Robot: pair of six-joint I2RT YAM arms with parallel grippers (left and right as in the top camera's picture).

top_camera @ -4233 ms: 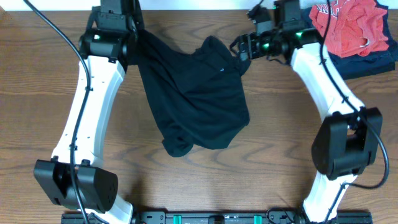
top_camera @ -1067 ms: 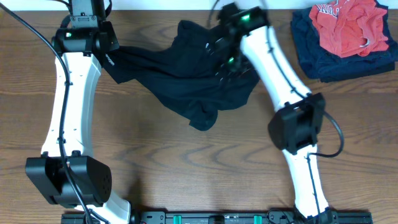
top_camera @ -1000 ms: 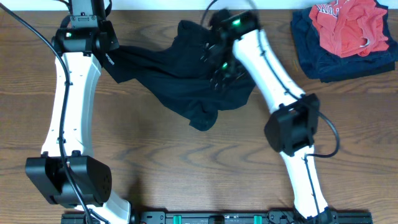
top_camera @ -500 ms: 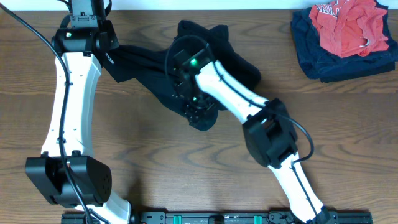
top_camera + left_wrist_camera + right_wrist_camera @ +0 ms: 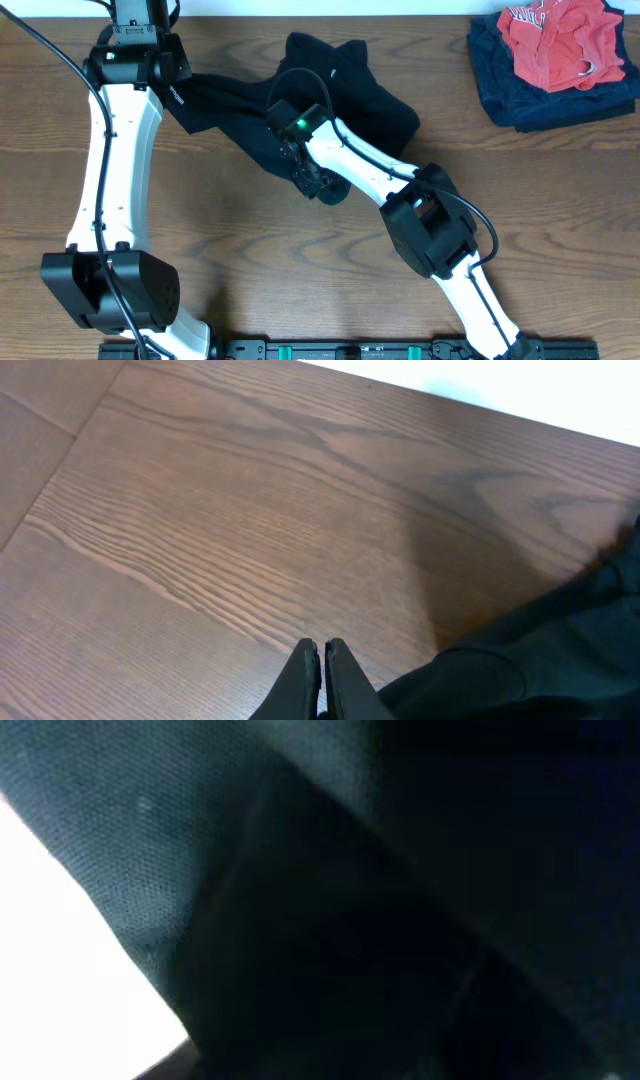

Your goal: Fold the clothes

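I anchor the black garment [image 5: 372,100], left gripper [image 5: 321,652] clenched on one corner; right gripper [image 5: 318,182] digs into the bunch, whether closed I cannot tell.

black garment [image 5: 350,110] mid-table, red pile [image 5: 560,45] far right, table [image 5: 250,275] front bare

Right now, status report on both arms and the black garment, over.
Left gripper shut on a far-left corner of the black garment. Right gripper down in its bunched near edge, jaws hidden. Red and navy pile far right, apart.
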